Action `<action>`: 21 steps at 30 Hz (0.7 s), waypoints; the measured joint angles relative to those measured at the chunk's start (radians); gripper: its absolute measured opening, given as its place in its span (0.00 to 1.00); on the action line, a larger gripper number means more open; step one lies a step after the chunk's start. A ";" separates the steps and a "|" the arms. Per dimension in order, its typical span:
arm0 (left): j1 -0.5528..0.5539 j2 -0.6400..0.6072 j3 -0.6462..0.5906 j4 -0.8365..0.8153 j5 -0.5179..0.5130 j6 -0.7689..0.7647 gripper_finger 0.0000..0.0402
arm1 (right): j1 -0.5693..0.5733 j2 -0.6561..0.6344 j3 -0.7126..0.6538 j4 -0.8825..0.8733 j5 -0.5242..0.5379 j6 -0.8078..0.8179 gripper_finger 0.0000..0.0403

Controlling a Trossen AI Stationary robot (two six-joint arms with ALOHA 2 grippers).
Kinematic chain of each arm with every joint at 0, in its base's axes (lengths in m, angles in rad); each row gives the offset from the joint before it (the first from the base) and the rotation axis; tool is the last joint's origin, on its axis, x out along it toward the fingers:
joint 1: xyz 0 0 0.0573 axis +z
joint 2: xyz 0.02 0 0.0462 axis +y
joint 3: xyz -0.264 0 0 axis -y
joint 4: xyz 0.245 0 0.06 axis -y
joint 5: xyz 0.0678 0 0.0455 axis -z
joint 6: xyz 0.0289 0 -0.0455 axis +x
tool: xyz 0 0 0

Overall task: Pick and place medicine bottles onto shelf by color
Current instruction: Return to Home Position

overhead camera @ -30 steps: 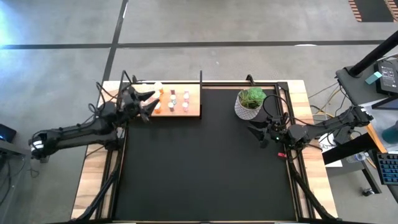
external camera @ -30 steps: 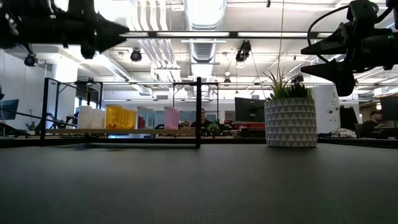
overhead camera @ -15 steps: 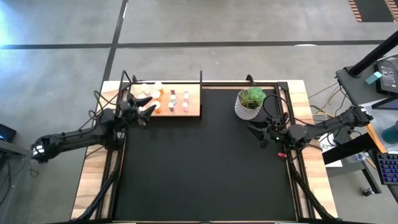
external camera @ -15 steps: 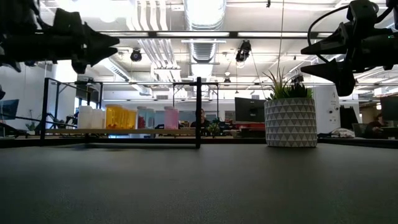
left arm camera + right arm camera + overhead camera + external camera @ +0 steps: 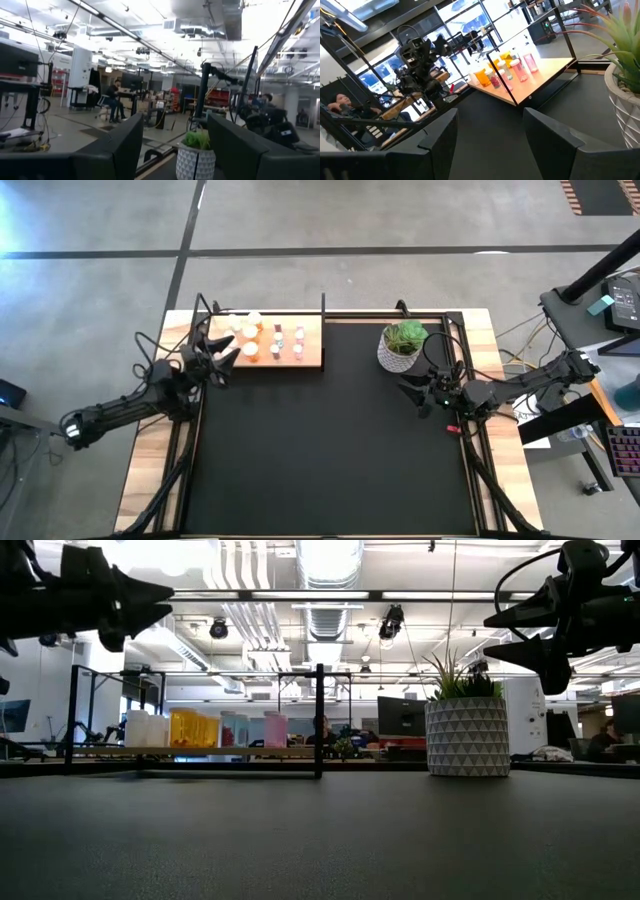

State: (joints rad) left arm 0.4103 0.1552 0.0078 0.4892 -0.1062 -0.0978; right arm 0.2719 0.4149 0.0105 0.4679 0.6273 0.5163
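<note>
- The medicine bottles (image 5: pixel 264 340) all stand on the shelf (image 5: pixel 312 358), just ahead of the left gripper (image 5: pixel 226 350) and clear of it. They are grouped by colour: white nearest the gripper, orange next, pink farthest from it.
- None lies on the counter (image 5: pixel 330 450) that I can see, and neither gripper carries one.
- The left gripper has its fingers spread with nothing between them. A second ago it hung over the shelf's nearest end, above the white and orange bottles. It has since drawn back off the board toward its own side of the counter, and the low view shows it raised well above the bottle caps.
- The bottles have not shifted during the retreat, so the last placement looks to have held.
- The right gripper (image 5: pixel 411 398) is also spread and empty. It has not moved, and waits with the plant pot (image 5: pixel 402 346) just beside it and the shelf well ahead.
- In my judgement the sorting is done and only the left arm's return to rest remains. The risk is small, since its path leads away from the shelf.
</note>
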 joint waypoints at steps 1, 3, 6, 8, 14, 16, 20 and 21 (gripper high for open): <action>0.000 -0.007 0.000 -0.014 0.000 0.000 0.51 | 0.000 0.000 0.000 0.000 0.000 0.000 0.53; 0.000 -0.012 0.000 -0.036 0.000 0.000 0.51 | 0.000 0.000 0.000 0.000 0.000 0.000 0.53; 0.000 -0.003 0.000 -0.042 0.000 0.000 0.51 | 0.000 0.000 0.000 0.000 0.000 0.000 0.53; 0.000 0.001 -0.001 -0.039 0.000 0.000 0.51 | 0.000 0.000 0.000 0.000 0.000 0.000 0.53; 0.000 0.021 -0.001 -0.037 -0.002 0.000 0.51 | 0.000 0.000 0.000 0.000 0.000 0.000 0.53; 0.000 0.028 -0.002 -0.038 -0.002 0.000 0.51 | 0.000 0.000 0.000 0.000 0.000 0.000 0.53; 0.000 0.041 -0.002 -0.038 -0.003 0.000 0.51 | 0.000 0.000 0.000 0.000 0.000 0.000 0.53; 0.000 0.044 -0.002 -0.037 -0.003 0.000 0.51 | 0.000 0.000 0.000 0.000 0.000 0.000 0.53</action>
State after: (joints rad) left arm 0.4103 0.1990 0.0059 0.4519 -0.1093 -0.0978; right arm 0.2721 0.4149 0.0105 0.4679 0.6273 0.5163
